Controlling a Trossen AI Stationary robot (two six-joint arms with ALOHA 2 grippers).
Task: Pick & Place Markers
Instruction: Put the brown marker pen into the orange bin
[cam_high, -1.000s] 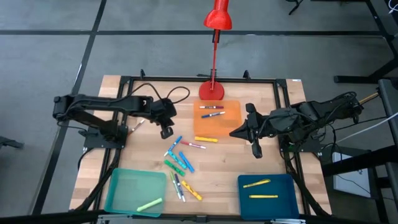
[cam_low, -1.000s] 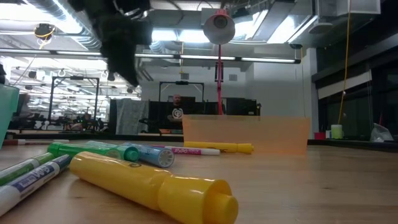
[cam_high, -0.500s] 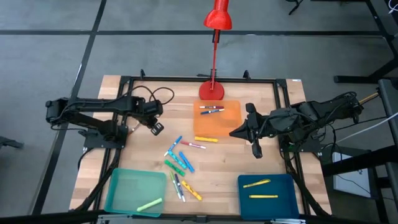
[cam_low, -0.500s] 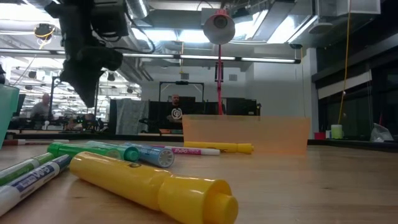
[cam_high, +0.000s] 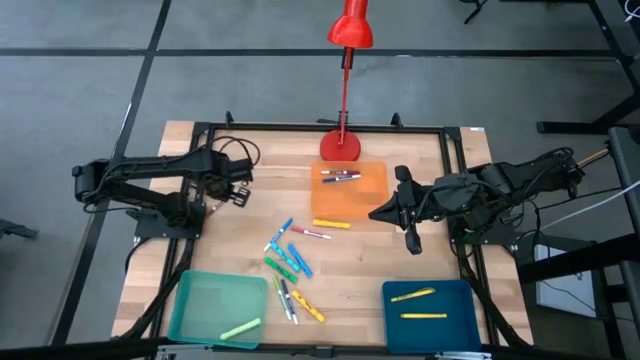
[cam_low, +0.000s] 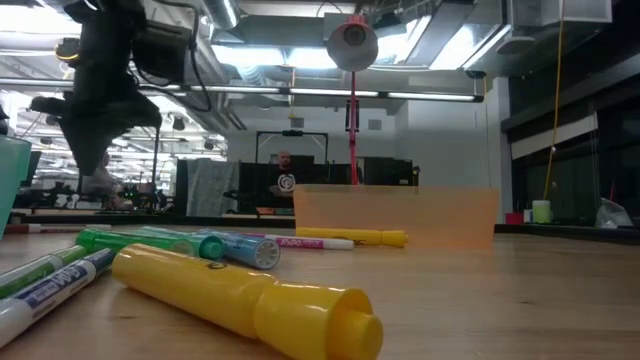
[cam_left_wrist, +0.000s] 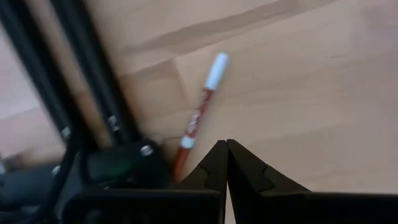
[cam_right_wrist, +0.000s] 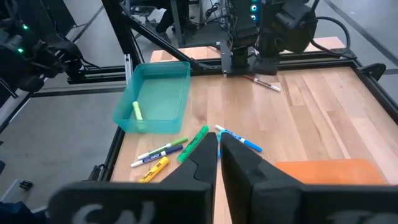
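We see a pale wooden tabletop (cam_high: 380, 265) inside a black frame, with a red desk lamp (cam_high: 344, 90) at the middle of its far edge. An orange translucent tray (cam_high: 349, 192) near that lamp holds two thin markers (cam_high: 340, 176); a teal tray (cam_high: 218, 308) at the near left corner holds one lime marker (cam_high: 240, 328), and a blue tray (cam_high: 432, 315) at the near right corner holds two yellow markers (cam_high: 412, 295). A loose cluster of blue, green, yellow and pink markers (cam_high: 291, 262) lies at the tabletop's middle, and a red-and-white marker (cam_left_wrist: 198, 118) lies by the left edge. Beyond the table stretches a bright workshop, where a person (cam_low: 284, 180) sits far back.

The left gripper (cam_high: 236, 192) hangs near the left edge just beside that red-and-white marker, fingers pressed together, empty. The right gripper (cam_high: 404, 212) hovers beside the orange tray, toward the right edge, with a thin slit between its fingers and nothing held.
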